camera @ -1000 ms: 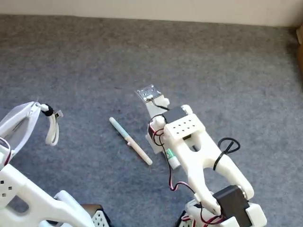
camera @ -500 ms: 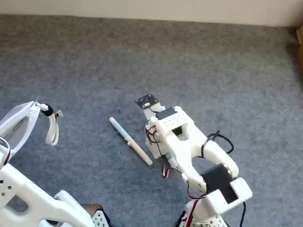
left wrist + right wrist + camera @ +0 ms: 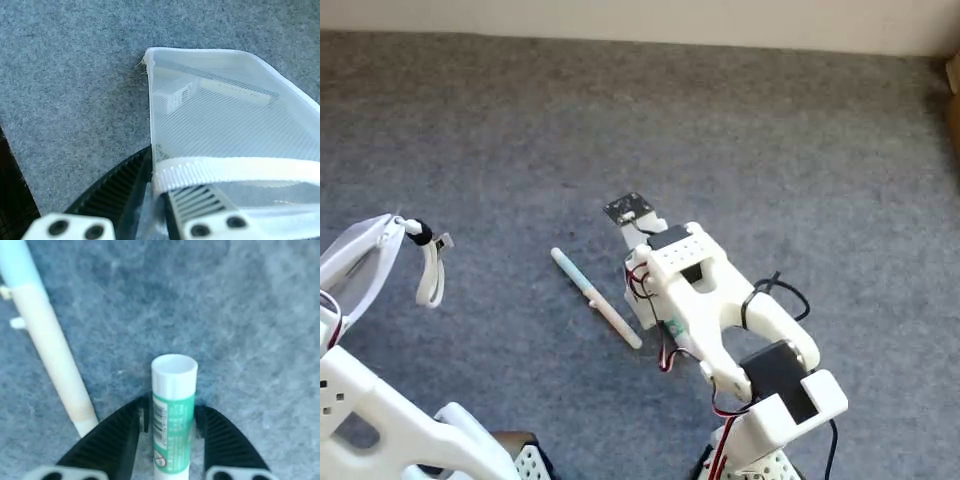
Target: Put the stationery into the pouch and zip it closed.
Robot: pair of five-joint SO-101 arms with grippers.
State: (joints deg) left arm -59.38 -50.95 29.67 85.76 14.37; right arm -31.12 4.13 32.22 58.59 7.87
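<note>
Pouch (image 3: pixel 360 262) of white mesh, at the left edge of the grey carpeted table (image 3: pixel 800 130), with its wrist strap (image 3: pixel 430 275) hanging at the side nearer the middle. The left gripper (image 3: pixel 156 172) is clamped on the pouch's webbing edge, one black finger outside the mesh and one seen through it. Two pale oblong pieces (image 3: pixel 172 95) also show through the mesh — what they are cannot be told.

The right arm (image 3: pixel 720 300) is bent low over the table's middle. A pen (image 3: pixel 595 297), pale blue at one end and cream at the other, lies flat on the carpet just beside that arm. The right gripper (image 3: pixel 172 410) is open around a green-labelled glue stick (image 3: pixel 173 385) — its white capped end juts past the fingertips, near the pen's cream end.
</note>
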